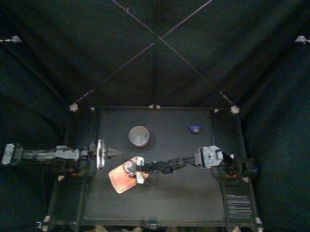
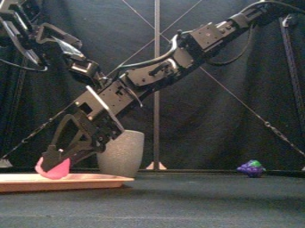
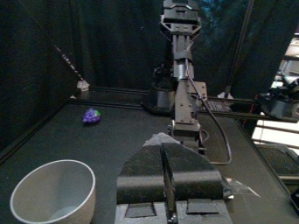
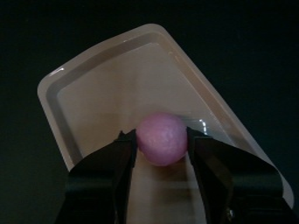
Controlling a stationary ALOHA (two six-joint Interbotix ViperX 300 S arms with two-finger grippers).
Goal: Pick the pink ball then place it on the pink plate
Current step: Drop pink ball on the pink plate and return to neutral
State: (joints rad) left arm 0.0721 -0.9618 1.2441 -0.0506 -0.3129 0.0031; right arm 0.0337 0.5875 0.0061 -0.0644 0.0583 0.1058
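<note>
My right gripper (image 2: 53,167) is shut on the pink ball (image 2: 53,169), which also shows between its jaws in the right wrist view (image 4: 162,138). It holds the ball low over the pink plate (image 2: 84,181), a flat tray at the table's front left (image 1: 118,181). Whether the ball touches the tray I cannot tell. The tray (image 4: 111,92) fills the right wrist view behind the ball. The right arm reaches past the middle from the right, its gripper (image 1: 133,169) over the tray's edge. My left gripper (image 3: 170,179) rests at the left with its jaws together and nothing between them.
A tall grey speckled cup (image 1: 140,136) stands just behind the tray, near the right arm (image 2: 121,153). A small purple grape toy (image 1: 195,129) lies at the back right (image 2: 251,167). The left arm (image 1: 54,156) lies along the table's left side.
</note>
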